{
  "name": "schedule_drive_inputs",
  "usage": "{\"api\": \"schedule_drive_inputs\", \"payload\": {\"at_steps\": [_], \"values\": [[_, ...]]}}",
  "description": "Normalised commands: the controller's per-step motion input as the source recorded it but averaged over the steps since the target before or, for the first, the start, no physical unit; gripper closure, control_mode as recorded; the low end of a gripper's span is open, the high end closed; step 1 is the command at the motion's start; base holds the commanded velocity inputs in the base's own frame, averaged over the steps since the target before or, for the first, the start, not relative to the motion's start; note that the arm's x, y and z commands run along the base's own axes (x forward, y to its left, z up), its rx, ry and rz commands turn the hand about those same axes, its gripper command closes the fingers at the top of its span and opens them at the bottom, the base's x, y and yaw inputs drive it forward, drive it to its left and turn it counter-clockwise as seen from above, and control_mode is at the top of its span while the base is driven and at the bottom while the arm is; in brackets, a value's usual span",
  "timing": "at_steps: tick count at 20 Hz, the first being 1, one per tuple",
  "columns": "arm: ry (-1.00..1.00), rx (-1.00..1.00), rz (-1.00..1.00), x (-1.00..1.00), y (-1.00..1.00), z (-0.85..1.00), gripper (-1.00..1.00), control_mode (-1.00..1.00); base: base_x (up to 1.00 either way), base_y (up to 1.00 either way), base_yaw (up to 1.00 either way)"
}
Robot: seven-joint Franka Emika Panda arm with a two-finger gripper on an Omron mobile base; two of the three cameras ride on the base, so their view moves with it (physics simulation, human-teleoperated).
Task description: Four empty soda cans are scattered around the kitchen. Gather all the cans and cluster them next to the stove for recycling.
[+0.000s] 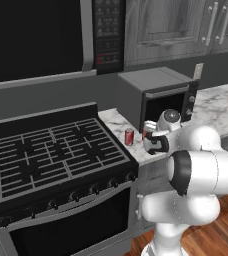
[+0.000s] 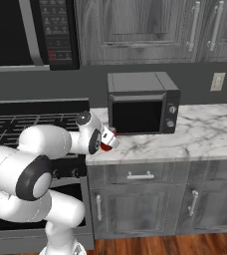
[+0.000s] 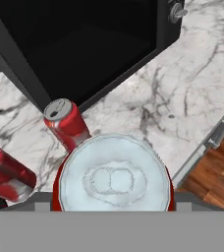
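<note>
stove (image 1: 51, 155) at left | first can (image 1: 129, 136) and second can (image 3: 65, 123) stand on the counter (image 1: 117, 122) just beside it | third can (image 3: 114, 179) close under the gripper (image 1: 156, 144) (gripped or loose, I cannot tell) | fourth can remains, I judge | hand view gives three can tops; left base view gives their place by the stove
</note>
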Motion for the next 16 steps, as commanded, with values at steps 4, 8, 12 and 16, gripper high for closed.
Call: {"api": "schedule_drive_inputs", "payload": {"at_steps": [4,8,12,16], "values": [[0.00,0.00,-0.02,-0.05,0.26,0.06,1.00,-1.00,0.00,0.00,0.00],[0.00,0.00,-0.04,-0.03,0.19,0.05,1.00,-1.00,0.00,0.00,0.00],[0.00,0.00,-0.04,0.00,0.20,-0.03,1.00,-1.00,0.00,0.00,0.00],[0.00,-0.01,-0.06,0.09,0.17,-0.11,1.00,-1.00,0.00,0.00,0.00]]}}
